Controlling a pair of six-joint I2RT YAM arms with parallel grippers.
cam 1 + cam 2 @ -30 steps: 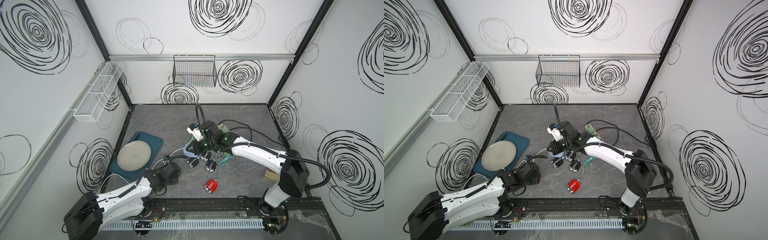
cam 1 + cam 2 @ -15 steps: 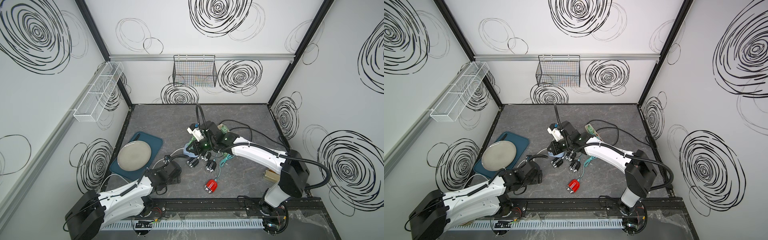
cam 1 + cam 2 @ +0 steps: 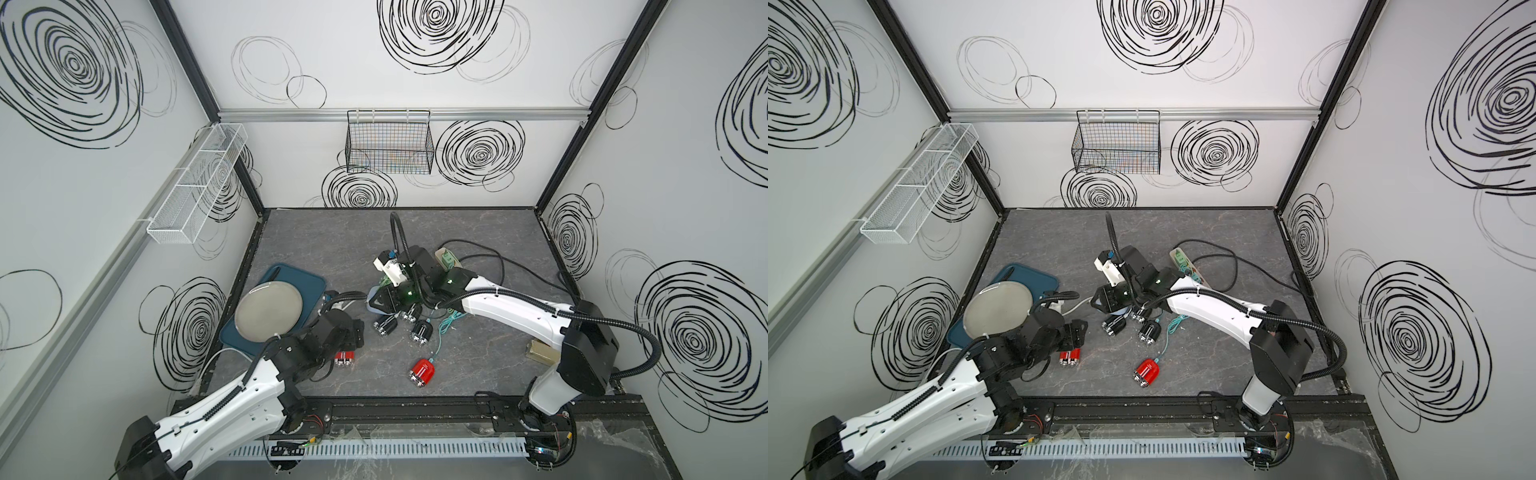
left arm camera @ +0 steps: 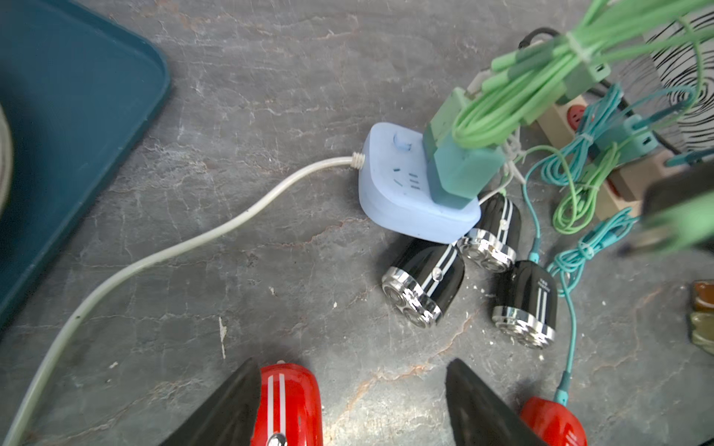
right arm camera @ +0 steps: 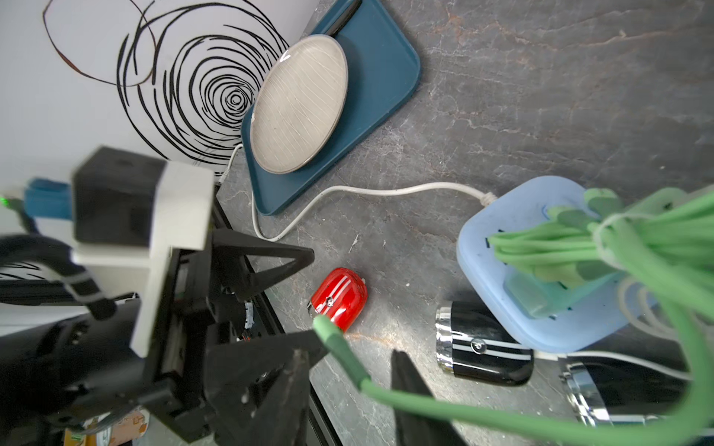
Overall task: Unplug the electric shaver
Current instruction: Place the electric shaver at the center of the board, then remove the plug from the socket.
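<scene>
Your left gripper [image 4: 352,370] stands with its jaws wide apart. The red shaver [image 4: 288,401] lies on the table [image 4: 270,116] below them, clear of both fingers. Your right gripper [image 5: 353,367] has its jaws parted too, and the green plug [image 5: 332,340] passes loosely between them, well apart from that shaver. The teal tray [image 3: 309,282] holds one grey plate [image 3: 268,311]. The blue socket block [image 4: 390,200] has a teal charger [image 4: 459,173] plugged in, with three black shavers [image 4: 425,285] just beside it. A black wire basket [image 3: 388,145] and a white mesh rack [image 3: 195,187] hang on the walls; you cannot tell their contents from here.
</scene>
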